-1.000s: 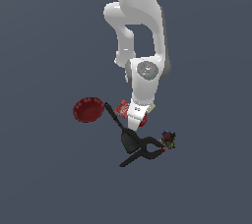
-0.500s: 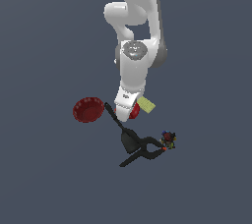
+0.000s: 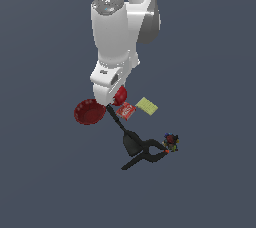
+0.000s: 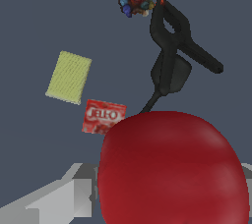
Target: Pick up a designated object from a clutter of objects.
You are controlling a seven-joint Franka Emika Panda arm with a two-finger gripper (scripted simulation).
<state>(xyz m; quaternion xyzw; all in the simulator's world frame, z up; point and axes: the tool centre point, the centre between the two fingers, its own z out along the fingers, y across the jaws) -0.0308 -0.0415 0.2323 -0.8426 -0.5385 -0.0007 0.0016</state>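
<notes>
Fingers (image 4: 74, 193) clamped on red ball (image 4: 172, 169), held above packet (image 4: 102, 116) w/ spatula (image 4: 167, 73) nearby

Arm up, gripper loaded

White arm hangs straight down, wrist tilted a bit; gripper (image 3: 116, 98) sits just above the red bowl (image 3: 89, 111), fingers (image 4: 74, 196) clamped round the red ball (image 4: 172, 169), held off the floor.

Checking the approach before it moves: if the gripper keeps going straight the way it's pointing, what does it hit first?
The red ball, most likely: it fills the wrist view right ahead of the gripper. Depth is unclear; contact can't be judged.
</notes>
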